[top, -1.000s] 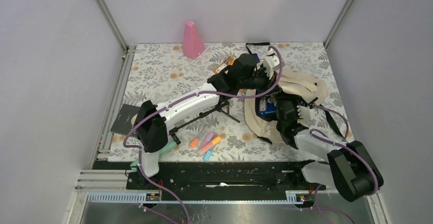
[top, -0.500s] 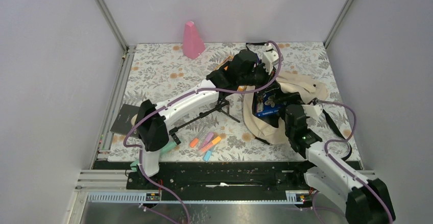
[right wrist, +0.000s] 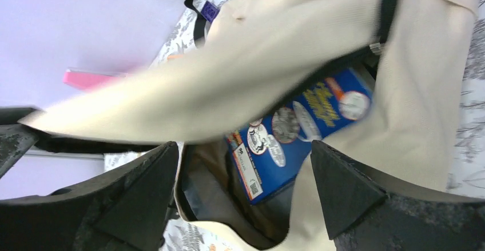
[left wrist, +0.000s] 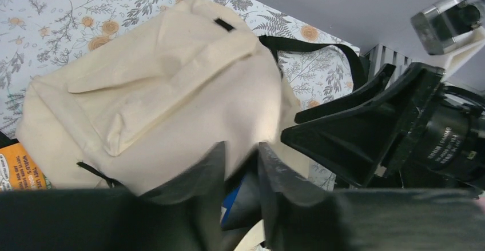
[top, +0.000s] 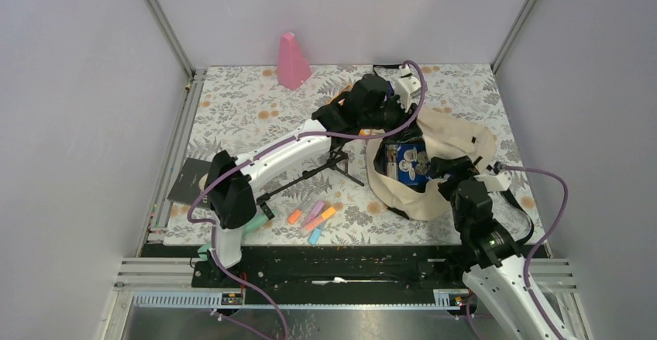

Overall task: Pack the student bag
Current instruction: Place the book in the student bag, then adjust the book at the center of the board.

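Note:
The student bag [top: 457, 135] is a beige backpack lying at the right of the table with its mouth gaping towards the left. A blue book [top: 407, 162] lies inside it, also seen past my right fingers [right wrist: 297, 122]. My left gripper [top: 385, 127] is at the mouth's far rim. In its wrist view the gripper [left wrist: 240, 151] is nearly shut, with the bag's [left wrist: 160, 91] edge wedged in the narrow gap. My right gripper [top: 453, 168] hangs open and holds nothing just outside the mouth's near side, wide apart [right wrist: 243, 148] in front of the opening.
A pink cone [top: 293, 61] stands at the back. Several highlighters [top: 314, 218] lie at the front centre beside a black folding stand [top: 325, 166]. An orange book [top: 341, 98] lies under my left arm. A black strap [top: 511, 189] trails from the bag's right side.
My right gripper has backed out of the bag towards the near edge, leaving the blue book inside. The bag's mouth now gapes wider. My left jaws have eased slightly apart.

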